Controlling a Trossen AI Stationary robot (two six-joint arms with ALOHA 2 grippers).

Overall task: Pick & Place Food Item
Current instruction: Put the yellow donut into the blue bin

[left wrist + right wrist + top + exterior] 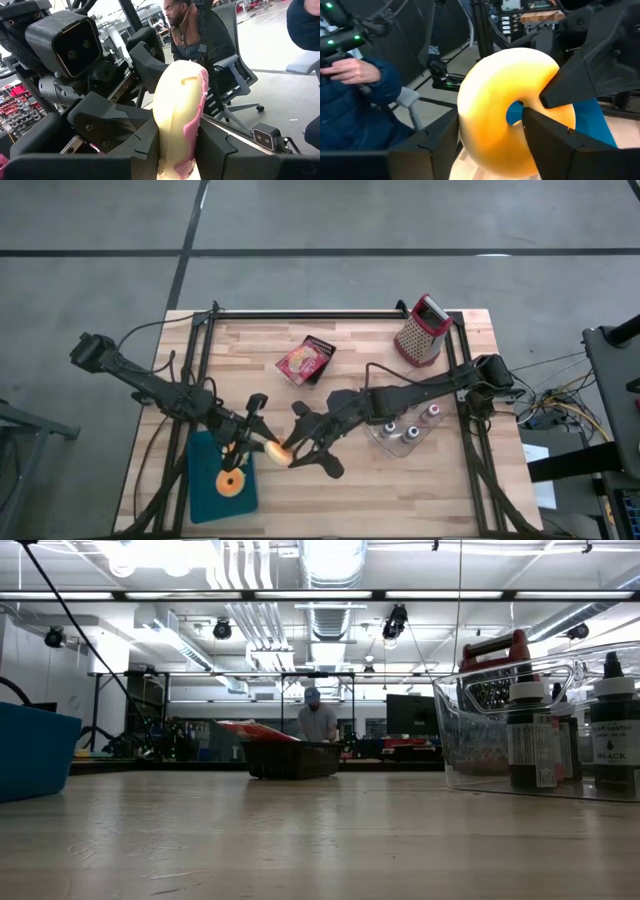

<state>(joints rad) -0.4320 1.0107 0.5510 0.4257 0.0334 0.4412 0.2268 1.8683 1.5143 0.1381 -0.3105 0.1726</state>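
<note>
Handover beside the blue tray (205, 480): my left pincer (262, 442) grips the donut (277, 451) edgewise; my right pincer (292, 448) stands open around it, releasing.

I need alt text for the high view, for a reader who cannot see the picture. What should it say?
Seen from above, two dark arms meet over a wooden table, left pincer and right pincer on either side of a donut beside a blue bin holding another donut. Farther back are a snack packet, a red grater and a clear tray of bottles.
</note>
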